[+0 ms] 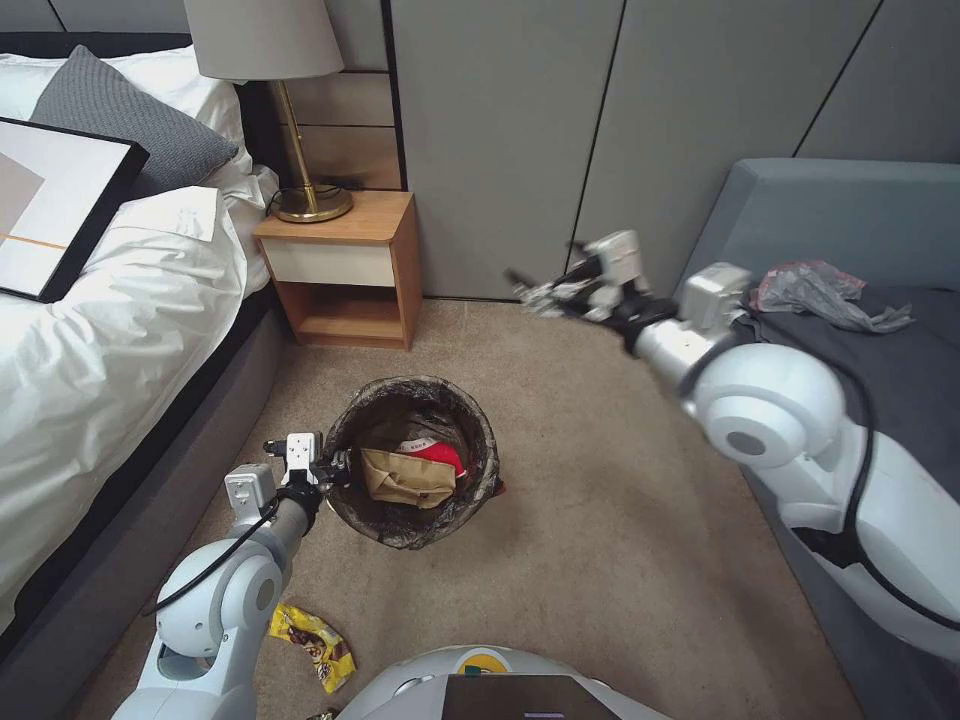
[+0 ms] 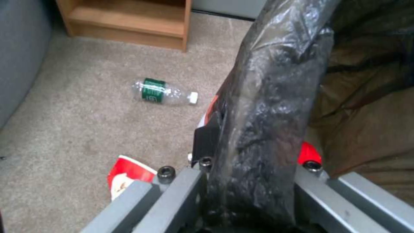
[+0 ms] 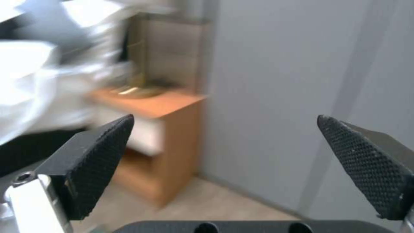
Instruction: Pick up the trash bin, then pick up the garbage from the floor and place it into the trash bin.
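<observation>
We've got the left gripper [image 1: 335, 468] clamped on the trash bin [image 1: 412, 460] rim w/ liner, bin by the nightstand [image 1: 340, 265]. Right gripper [image 1: 545, 290] up high, jaws apart, empty. Risk: thin rim grip slips or bin tips, spilling the paper bag [image 1: 405, 478]. Bottle [image 2: 165, 93] and wrapper [image 1: 312, 640] are on the carpet.

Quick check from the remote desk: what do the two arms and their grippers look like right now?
Both arms have glossy white rounded shells with grey joint discs, black cables along them and boxy white wrist modules. The left gripper has grey metal finger bars with black bolts. The right gripper has black wedge fingertips with a knurled diamond texture.
</observation>
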You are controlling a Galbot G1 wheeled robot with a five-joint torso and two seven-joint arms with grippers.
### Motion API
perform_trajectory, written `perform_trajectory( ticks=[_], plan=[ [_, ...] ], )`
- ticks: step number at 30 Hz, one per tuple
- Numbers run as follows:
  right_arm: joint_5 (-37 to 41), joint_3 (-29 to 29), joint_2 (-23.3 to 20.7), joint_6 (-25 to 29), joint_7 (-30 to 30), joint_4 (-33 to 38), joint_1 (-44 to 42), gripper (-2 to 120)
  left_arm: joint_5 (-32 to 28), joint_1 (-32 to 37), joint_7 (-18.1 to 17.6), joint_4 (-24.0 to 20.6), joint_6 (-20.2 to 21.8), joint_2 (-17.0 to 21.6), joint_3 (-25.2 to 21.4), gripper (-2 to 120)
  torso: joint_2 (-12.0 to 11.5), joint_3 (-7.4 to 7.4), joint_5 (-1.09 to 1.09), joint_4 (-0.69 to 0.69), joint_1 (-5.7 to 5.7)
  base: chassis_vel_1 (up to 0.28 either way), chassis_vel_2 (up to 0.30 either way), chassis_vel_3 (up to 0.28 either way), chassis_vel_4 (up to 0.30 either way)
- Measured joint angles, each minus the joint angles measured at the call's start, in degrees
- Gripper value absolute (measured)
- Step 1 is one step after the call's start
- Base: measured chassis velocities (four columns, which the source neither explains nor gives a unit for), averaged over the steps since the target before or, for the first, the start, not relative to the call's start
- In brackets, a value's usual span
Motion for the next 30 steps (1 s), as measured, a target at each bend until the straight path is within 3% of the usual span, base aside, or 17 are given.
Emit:
perform_trajectory(
  ticks=[4, 6, 10, 13, 14, 17, 20, 30],
  plan=[
    [-6.55, 6.88, 2.62, 2.43, -0.51, -0.70, -6.82, 100, -0.04, -0.01, -0.77, 0.00, 0.00, 0.05, 0.17, 0, -0.01, 0.00, 0.04, 0.01, 0.00, 0.000, 0.000, 0.000, 0.000],
    [-13.43, 14.22, 7.05, 5.10, -1.11, -1.01, -13.94, 100, -0.14, 0.06, -1.12, -0.12, 0.00, 0.01, 0.49, 0, -0.01, 0.00, -0.03, 0.02, 0.00, 0.000, 0.000, 0.000, 0.000],
    [-20.91, 19.40, 11.30, 8.84, -2.59, -1.92, -21.90, 100, -0.55, 0.30, -1.33, -0.74, 0.00, 0.37, 0.67, 0, 0.00, 0.00, 0.01, 0.04, 0.00, 0.000, 0.000, 0.000, 0.000],
    [-33.04, 22.52, 18.12, 15.52, -5.20, -4.75, -30.16, 100, -0.98, 0.40, -1.36, -1.47, 0.00, 1.11, 0.70, 0, -0.01, 0.00, 0.02, -0.02, 0.00, 0.000, 0.000, 0.000, 0.000],
    [-33.04, 22.52, 18.12, 15.52, -5.20, -4.75, -30.16, 100, -0.98, 0.40, -1.36, -1.47, 0.00, 1.11, 0.70, 0, -0.01, 0.00, 0.02, -0.02, 0.00, 0.000, 0.000, 0.000, 0.000],
    [-35.35, 22.25, 24.01, 17.35, -5.35, -5.85, -32.41, 100, -1.17, 0.55, -1.44, -1.95, 0.00, 1.58, 0.70, 0, -0.01, 0.00, 0.01, 0.02, 0.00, 0.000, 0.000, 0.000, 0.000],
    [-37.05, 21.31, 25.89, 18.14, -5.12, -6.75, -32.38, 100, -1.20, 0.64, -1.64, -2.05, 0.00, 1.90, 0.61, 0, -0.01, 0.00, -0.02, 0.04, 0.00, 0.000, 0.000, 0.000, 0.000],
    [-38.25, 19.24, 26.94, 18.53, -4.75, -8.03, -31.42, 100, -1.12, 1.26, -1.63, -2.29, 0.00, 2.05, 0.24, 0, -0.01, 0.01, -0.01, 0.02, 0.00, 0.000, 0.000, 0.000, 0.000]
  ],
)
